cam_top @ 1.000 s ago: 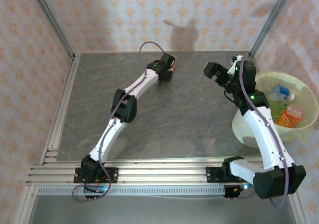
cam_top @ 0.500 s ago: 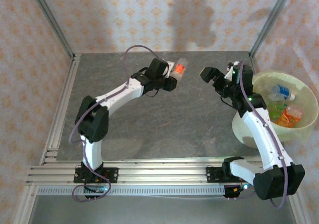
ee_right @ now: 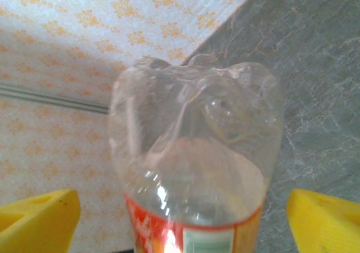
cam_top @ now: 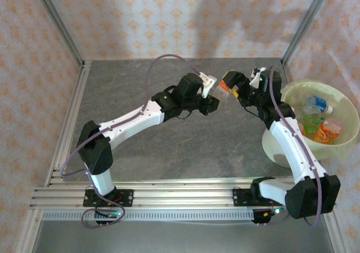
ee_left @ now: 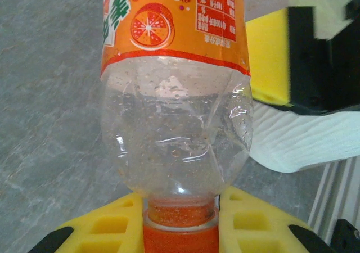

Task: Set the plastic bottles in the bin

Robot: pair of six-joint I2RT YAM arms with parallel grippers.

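Note:
My left gripper is shut on the orange cap and neck of a clear plastic bottle with an orange label, held above the table. In the top view this bottle hangs between the left gripper and the right gripper. My right gripper stands open around the bottle's base end, its yellow fingers apart from the plastic on both sides. The pale yellow-green bin sits at the right edge, with several bottles inside.
Aluminium frame posts and patterned walls close the table at the back and sides. A rail runs along the near edge. The grey table top lies bare between the arms.
The left arm has swung right, carrying the bottle up to the right gripper. The right gripper has moved left around the bottle's base, and its jaws have narrowed slightly.

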